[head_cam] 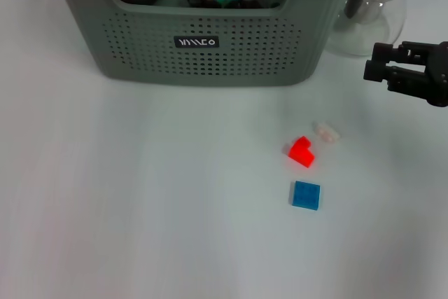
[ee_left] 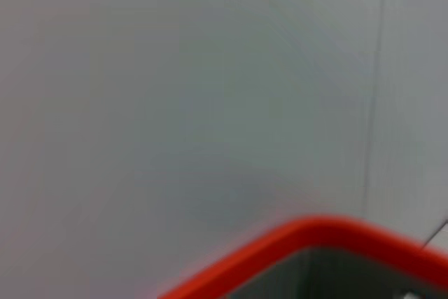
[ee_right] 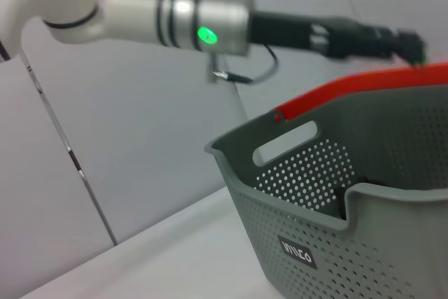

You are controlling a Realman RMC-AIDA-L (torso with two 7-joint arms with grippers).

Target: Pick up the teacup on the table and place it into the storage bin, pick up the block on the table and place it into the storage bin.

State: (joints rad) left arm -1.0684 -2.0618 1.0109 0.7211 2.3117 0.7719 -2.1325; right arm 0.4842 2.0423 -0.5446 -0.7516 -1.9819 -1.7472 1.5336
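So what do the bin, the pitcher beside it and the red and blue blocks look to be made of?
Bin: moulded plastic, matte grey-green, judging by its perforated walls. Pitcher: clear glass, see-through with glints, dark lid. Red block and blue block: probably glossy plastic, given the saturated flat colour.

From my head camera the storage bin (head_cam: 203, 50) is cut off at the top edge, so I can't see its far wall, and the dark things inside are mostly hidden behind its near wall. The glass pitcher (head_cam: 374, 15) is clipped at the top too. My right gripper (head_cam: 381, 68) runs off the right edge; I can't tell how its fingers stand. A small pale thing (head_cam: 326, 131) beside the red block (head_cam: 302, 151) is too faint to identify. My left wrist camera shows only a blurred red rim (ee_left: 315, 239).
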